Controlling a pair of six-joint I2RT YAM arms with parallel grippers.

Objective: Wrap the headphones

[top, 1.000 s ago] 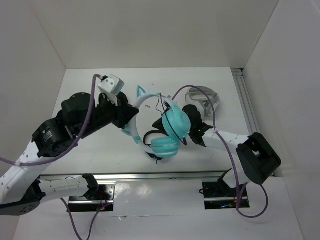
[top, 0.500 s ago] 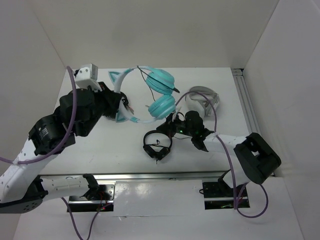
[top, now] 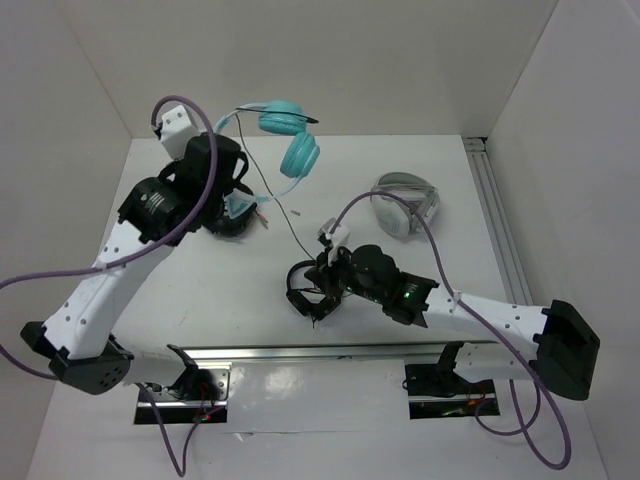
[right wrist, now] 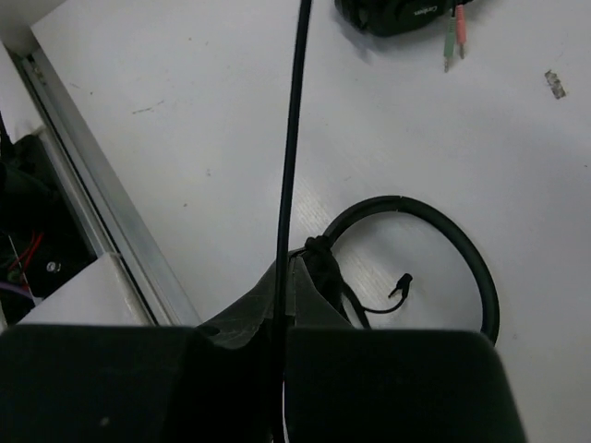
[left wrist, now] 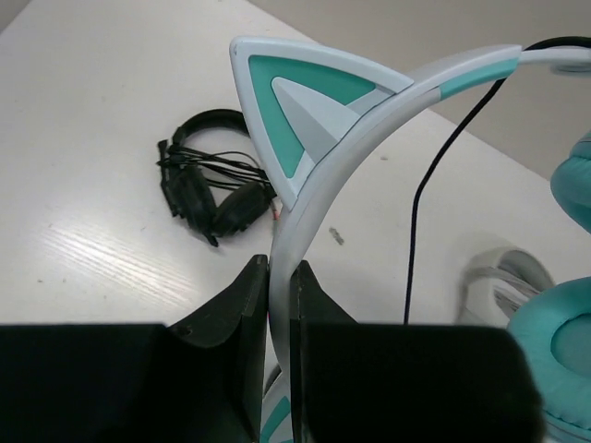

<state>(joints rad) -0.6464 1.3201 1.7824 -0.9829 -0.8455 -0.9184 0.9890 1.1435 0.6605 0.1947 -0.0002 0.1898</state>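
Note:
The headphones (top: 291,138) hang in the air above the back of the table, teal ear cups uppermost. My left gripper (top: 232,190) is shut on their pale headband (left wrist: 294,212), just below a pointed cat ear (left wrist: 300,106). The thin black cable (top: 285,215) runs down from them to my right gripper (top: 325,270), which is shut on it. In the right wrist view the cable (right wrist: 292,138) runs straight up out of the closed jaws. The right gripper hovers over the small black headphones (top: 308,295).
The small black headphones (right wrist: 420,226) lie on the table at the front centre. Grey-white headphones (top: 405,205) lie at the back right. Another black headset (top: 228,222) with pink and green plugs (right wrist: 452,41) lies under the left arm. A metal rail (top: 300,352) runs along the near edge.
My left arm has carried the headphones toward the back left. My right gripper has moved slightly nearer with the cable, drawing it out taut.

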